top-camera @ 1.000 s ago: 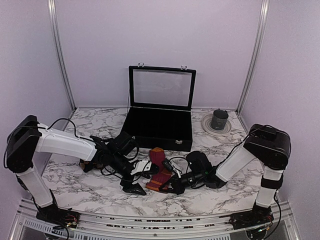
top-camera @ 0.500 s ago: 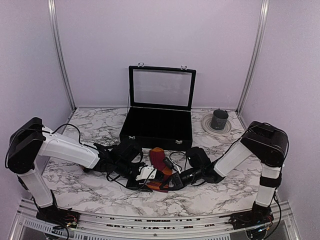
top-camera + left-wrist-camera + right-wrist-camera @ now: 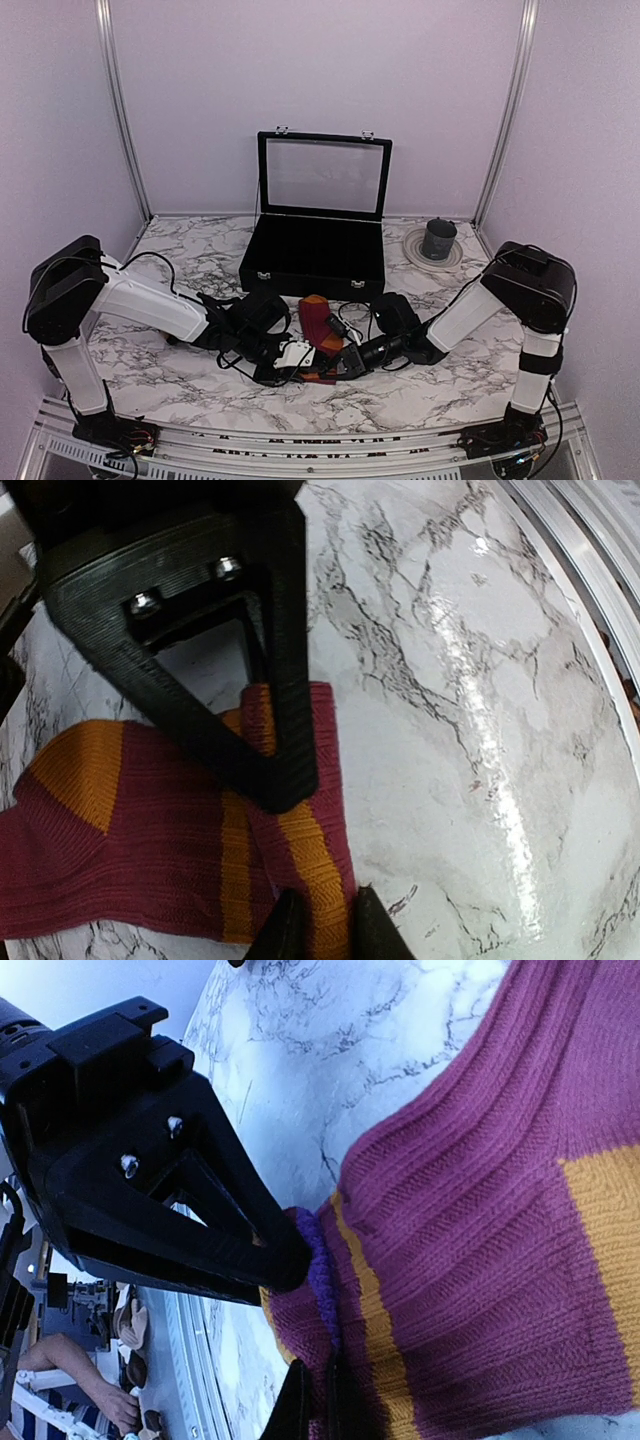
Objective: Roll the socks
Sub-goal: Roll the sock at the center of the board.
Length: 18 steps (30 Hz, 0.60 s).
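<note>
A magenta-red sock (image 3: 318,318) with orange stripes lies on the marble table between both arms, just in front of the black case. In the left wrist view the sock (image 3: 150,820) lies flat, and my left gripper (image 3: 310,865) is shut on a raised fold of its orange-striped edge. In the right wrist view my right gripper (image 3: 305,1330) pinches the sock (image 3: 480,1260) at its purple edge, jaws shut on the fabric. From above, the left gripper (image 3: 293,362) and right gripper (image 3: 335,368) meet at the sock's near end, almost touching.
An open black case (image 3: 315,262) with a glass lid stands behind the sock. A grey cup (image 3: 438,238) sits on a plate (image 3: 414,248) at the back right. The table's metal front rail (image 3: 300,440) runs close in front of the grippers.
My left gripper has moved right onto the sock's near end and shut on it. The right gripper barely moved, keeping its hold. The sock's near end is bunched.
</note>
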Tool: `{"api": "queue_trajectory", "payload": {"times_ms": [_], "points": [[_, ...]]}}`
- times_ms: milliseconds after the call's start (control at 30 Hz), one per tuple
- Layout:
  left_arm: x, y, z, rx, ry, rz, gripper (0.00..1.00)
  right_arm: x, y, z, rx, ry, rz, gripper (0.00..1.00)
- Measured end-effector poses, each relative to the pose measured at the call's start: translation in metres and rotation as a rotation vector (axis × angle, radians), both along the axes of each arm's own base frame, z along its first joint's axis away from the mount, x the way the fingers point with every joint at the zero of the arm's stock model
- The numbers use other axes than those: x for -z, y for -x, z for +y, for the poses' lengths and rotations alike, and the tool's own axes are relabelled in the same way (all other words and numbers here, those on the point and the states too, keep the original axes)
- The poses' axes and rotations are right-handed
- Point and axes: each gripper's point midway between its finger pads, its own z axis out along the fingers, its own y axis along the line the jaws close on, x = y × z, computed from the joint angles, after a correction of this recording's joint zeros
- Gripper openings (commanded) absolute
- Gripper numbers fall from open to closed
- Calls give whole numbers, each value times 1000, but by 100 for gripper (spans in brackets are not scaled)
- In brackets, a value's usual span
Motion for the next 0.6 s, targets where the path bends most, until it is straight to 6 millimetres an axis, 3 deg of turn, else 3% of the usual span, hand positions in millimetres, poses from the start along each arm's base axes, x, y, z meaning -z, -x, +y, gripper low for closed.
{"api": "queue_trajectory", "payload": {"times_ms": [200,300,500,567,600], "points": [[-1,-4,-13,-38,-1,60,0,-2,1,-7,23,14,-20,28],[-2,-5,-18,-57,-2,121,0,-6,4,-22,53,27,-86,40],[-6,-11,-12,-118,-26,303,0,-17,11,-60,132,56,-321,52],[-6,-13,-11,-130,-35,358,0,-25,13,-66,134,53,-429,84],[-5,-13,-11,-138,-44,393,0,-29,14,-67,136,52,-485,89]]}}
